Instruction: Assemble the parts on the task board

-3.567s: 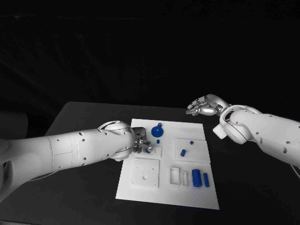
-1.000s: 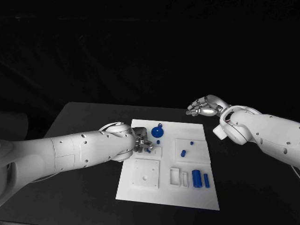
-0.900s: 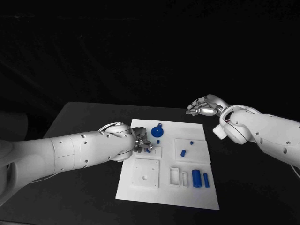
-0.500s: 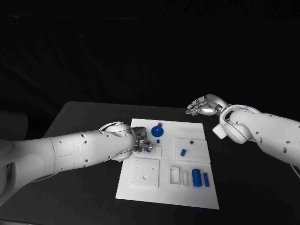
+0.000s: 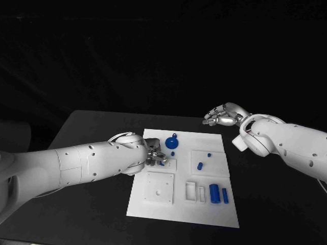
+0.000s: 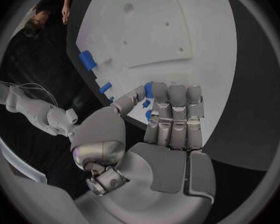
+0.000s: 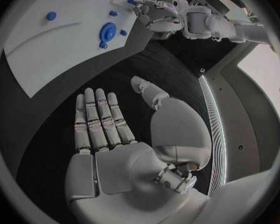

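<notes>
The white task board point(image 5: 180, 204) lies in the middle of the black table. My left hand point(image 5: 153, 154) reaches over the board's left side and pinches a small blue part point(image 5: 162, 163) between thumb and fingertips, just above a small square block. The same part point(image 7: 132, 0) shows at the left hand's point(image 7: 168, 16) fingertips, and blue peeks from behind the fingers point(image 6: 171, 117). My right hand point(image 5: 223, 116) hovers off the board past its far right corner, empty, with its fingers point(image 7: 96, 119) loosely extended and close together.
A round blue disc point(image 5: 171, 142) and a small peg point(image 5: 172, 153) sit near the left hand. Another blue piece point(image 5: 200, 166) stands mid-board, and two longer ones point(image 5: 214, 194) lie by slots at the near right. A square plate point(image 5: 160, 188) with holes is at the near left.
</notes>
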